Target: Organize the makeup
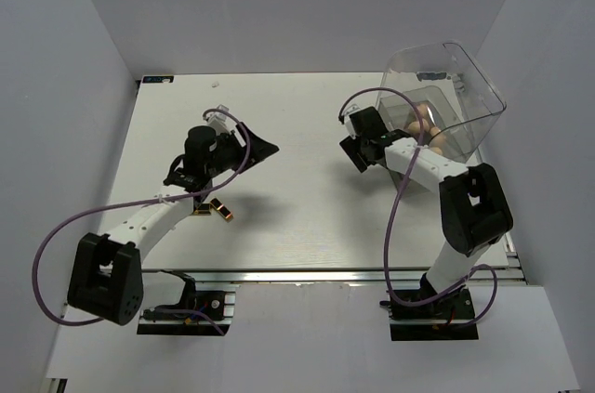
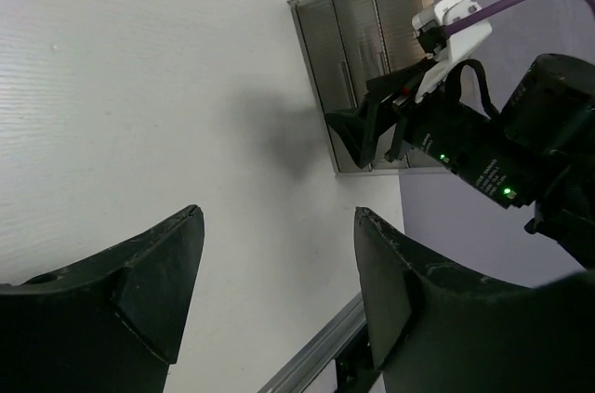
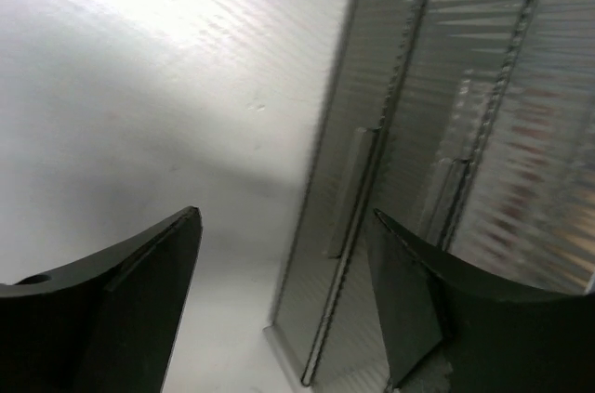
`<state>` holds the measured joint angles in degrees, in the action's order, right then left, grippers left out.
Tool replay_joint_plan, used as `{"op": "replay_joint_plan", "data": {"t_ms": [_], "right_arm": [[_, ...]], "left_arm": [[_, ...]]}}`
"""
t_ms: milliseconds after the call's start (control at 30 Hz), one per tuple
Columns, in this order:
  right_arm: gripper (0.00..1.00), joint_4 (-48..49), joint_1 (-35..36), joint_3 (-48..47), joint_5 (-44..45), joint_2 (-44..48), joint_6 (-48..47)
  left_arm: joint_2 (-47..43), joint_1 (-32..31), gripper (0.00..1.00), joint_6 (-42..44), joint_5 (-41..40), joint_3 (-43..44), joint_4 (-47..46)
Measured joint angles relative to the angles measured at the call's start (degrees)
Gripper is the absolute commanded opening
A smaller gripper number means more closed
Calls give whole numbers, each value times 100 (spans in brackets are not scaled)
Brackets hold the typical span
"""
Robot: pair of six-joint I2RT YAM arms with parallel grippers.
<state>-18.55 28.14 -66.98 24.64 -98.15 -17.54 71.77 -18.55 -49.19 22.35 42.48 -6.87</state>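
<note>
L hand [image 2: 277, 216] & R hand [image 3: 285, 216] both released, empty; ribbed clear-plastic drawer box [image 3: 446, 114] ahead.

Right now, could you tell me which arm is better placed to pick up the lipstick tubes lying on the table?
Left. The lipstick tubes lie beside the left arm's forearm, and the left gripper is open and empty. The right gripper is across the table by the drawer box.

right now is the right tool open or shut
Open: the right tool shows its fingers wide apart in the wrist view, with nothing held between them.
</note>
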Motion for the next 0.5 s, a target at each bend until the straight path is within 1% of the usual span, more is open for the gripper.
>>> {"op": "replay_joint_plan", "data": {"t_ms": [67, 100, 133, 167, 200, 233, 267, 400, 500], "right_arm": [[67, -258, -7, -83, -409, 109, -44], [56, -396, -26, -160, -726, 173, -83], [49, -540, -39, -258, -1097, 262, -136], [41, -629, -44, -348, -1478, 391, -219], [21, -704, -46, -426, -1880, 540, -291], [10, -739, -42, -490, -2201, 719, -382], [0, -743, -37, -533, -2481, 916, -407], [0, -492, -24, -553, -3093, 1768, -461], [0, -50, -138, -372, -3497, 2518, -474]], "left_arm": [[232, -107, 65, -74, 96, 0, -229], [361, -170, 60, -127, 133, 0, -358], [533, -258, 49, -175, 188, 2, -514], [708, -348, 43, -243, 245, 9, -649], [896, -437, 37, -310, 302, 26, -782], [1126, -535, 29, -358, 378, 79, -931], [1384, -640, 27, -431, 433, 155, -1060], [2444, -1040, 26, -693, 640, 619, -1523], [3246, -1344, 27, -951, 739, 1174, -1843]]}}
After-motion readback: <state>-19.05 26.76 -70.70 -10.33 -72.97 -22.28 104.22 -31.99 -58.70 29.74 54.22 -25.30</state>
